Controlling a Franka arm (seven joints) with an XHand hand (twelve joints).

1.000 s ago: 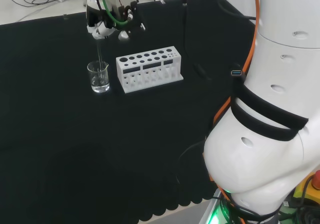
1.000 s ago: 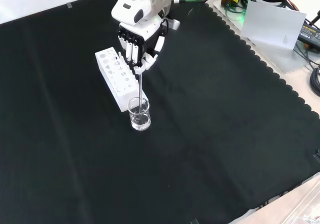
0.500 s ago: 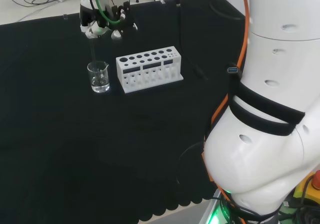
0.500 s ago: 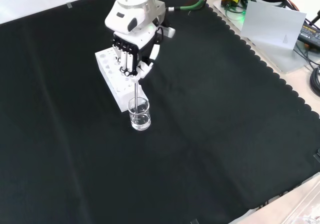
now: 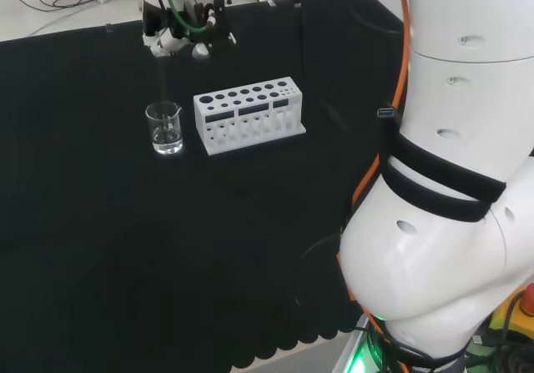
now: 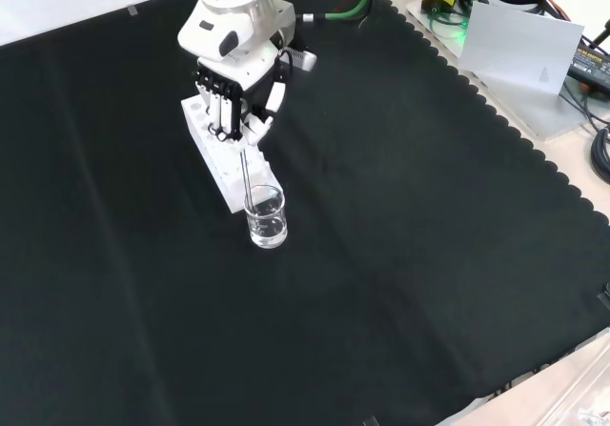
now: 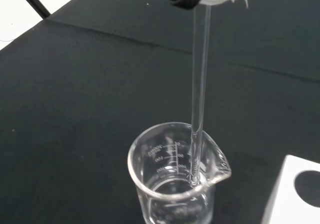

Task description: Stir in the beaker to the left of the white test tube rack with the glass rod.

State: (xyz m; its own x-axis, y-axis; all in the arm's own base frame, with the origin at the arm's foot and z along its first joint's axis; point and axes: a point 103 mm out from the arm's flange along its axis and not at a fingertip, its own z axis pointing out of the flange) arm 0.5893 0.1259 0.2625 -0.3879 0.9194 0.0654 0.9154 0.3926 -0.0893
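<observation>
A clear glass beaker [image 5: 166,128] [image 6: 266,215] [image 7: 175,176] with a little liquid stands on the black cloth, just left of the white test tube rack [image 5: 249,114] in the head view. The rack [image 6: 227,150] lies behind it in the front view. The hand [image 5: 182,35] [image 6: 233,107] hovers above the beaker, fingers curled round the top of a thin glass rod [image 6: 246,171] [image 7: 199,98]. The rod hangs nearly upright, and its lower tip is inside the beaker near the spout side, above the liquid.
The arm's large white links [image 5: 450,181] fill the right of the head view. A grey sheet [image 6: 524,50] and electronics lie off the cloth at the front view's upper right. Open black cloth [image 6: 400,283] spreads around the beaker.
The hand has drifted to the left in the front view, with the rod's tip still in the beaker. Beaker and rack have stayed put.
</observation>
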